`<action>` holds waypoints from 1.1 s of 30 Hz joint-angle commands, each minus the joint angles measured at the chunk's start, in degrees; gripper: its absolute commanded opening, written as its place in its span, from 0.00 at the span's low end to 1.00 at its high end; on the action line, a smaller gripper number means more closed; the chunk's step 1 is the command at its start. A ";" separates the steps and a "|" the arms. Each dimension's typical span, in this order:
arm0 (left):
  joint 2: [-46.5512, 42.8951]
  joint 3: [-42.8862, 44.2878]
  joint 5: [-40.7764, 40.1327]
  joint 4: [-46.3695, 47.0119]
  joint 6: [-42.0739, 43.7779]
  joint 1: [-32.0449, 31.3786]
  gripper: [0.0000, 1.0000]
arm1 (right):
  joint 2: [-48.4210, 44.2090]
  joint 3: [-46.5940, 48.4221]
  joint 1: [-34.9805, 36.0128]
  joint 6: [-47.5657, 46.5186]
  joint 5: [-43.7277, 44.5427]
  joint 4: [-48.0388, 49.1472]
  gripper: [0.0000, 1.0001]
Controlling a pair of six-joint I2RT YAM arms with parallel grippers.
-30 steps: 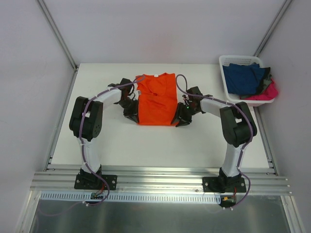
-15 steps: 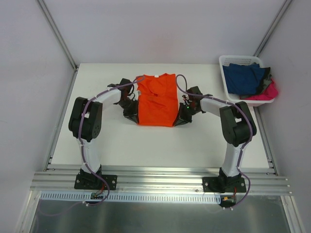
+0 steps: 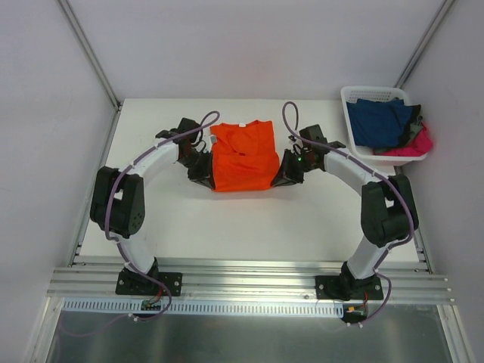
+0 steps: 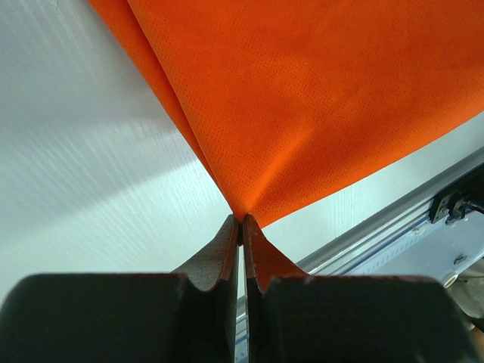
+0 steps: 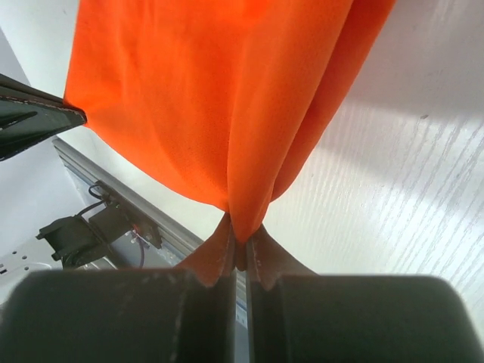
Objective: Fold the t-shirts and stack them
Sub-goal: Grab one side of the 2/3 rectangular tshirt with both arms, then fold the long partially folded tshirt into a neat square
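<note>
We find the left gripper closed tight on a corner of the orange t-shirt, cloth fanning away from its tips. The right gripper is likewise clamped on the opposite corner. The shirt spans between both hands, its gripped edge lifted clear of the table. We judge the paired hold is meant to level that edge for folding over.

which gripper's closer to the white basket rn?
Right. The right gripper, shut on the right edge of the orange t-shirt, is on the side toward the white basket. The left gripper pinches the opposite edge, a full shirt width farther away.
</note>
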 commanded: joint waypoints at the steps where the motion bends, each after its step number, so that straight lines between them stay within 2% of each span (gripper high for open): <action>1: -5.37 -1.39 1.56 -1.93 0.48 -0.54 0.00 | -5.08 0.14 -0.10 -1.11 -0.86 -1.71 0.01; 14: -15.13 -4.74 0.25 -2.37 0.65 -1.42 0.00 | -12.55 -0.83 1.39 -1.91 -0.60 -2.59 0.01; 25: -11.19 2.03 -1.78 -2.02 0.83 0.94 0.00 | -5.53 11.55 1.57 -3.84 0.37 -1.98 0.01; 33: -3.46 13.63 -3.36 -1.76 0.92 3.67 0.00 | 3.86 21.39 0.96 -4.19 0.28 -1.27 0.01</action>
